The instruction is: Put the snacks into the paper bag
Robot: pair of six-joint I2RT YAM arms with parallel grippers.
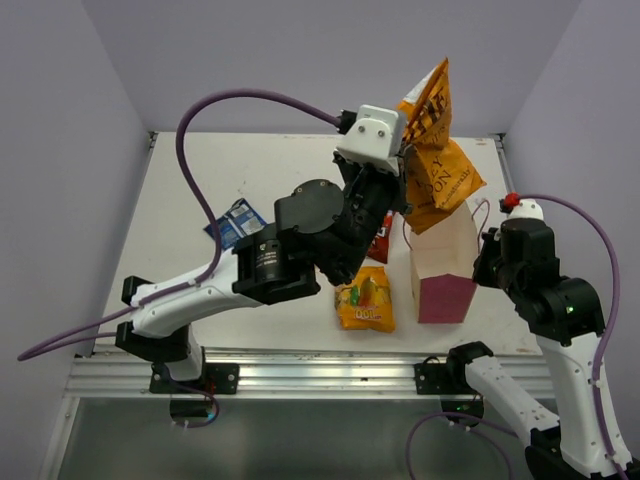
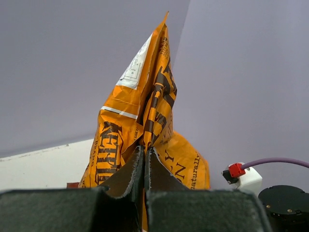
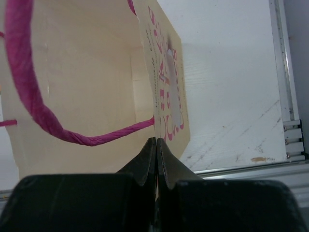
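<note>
Left tool [image 2: 145, 155] clenched on the large orange "Honey" bag [image 1: 438, 165], pinching it at a crease about mid-body. The packet's long axis runs near upright, and its top corner tips toward 1 o'clock in the overhead view.

Paper bag [image 1: 445, 272] stands upright on the surface [image 1: 260, 170], directly at 6 o'clock from the packet. The packet's lower edge overlaps the bag's far rim. I cannot tell whether that edge is over the mouth or already dipping inside.

Right tool [image 3: 155, 145] clenched. The wrist view shows the bag's wall edge running into the seam of my fingers beside the cord handle [image 3: 29, 92], so I judge it pinches the rim from the bag's 3 o'clock side.

Of my two arms, the left alone carries a snack and is the farther from the mouth. The right only steadies.

The coming move turns on this: the packet looks wider than the mouth, so it should go in lower corner first, down and toward 6 o'clock.

Waiting on the surface:
- orange-yellow Doritos [image 1: 366, 304], at the bag's 9 o'clock
- dark red Doritos [image 1: 381, 240], half under my left arm
- blue-white packet [image 1: 236, 222], well apart toward 9 o'clock
</note>
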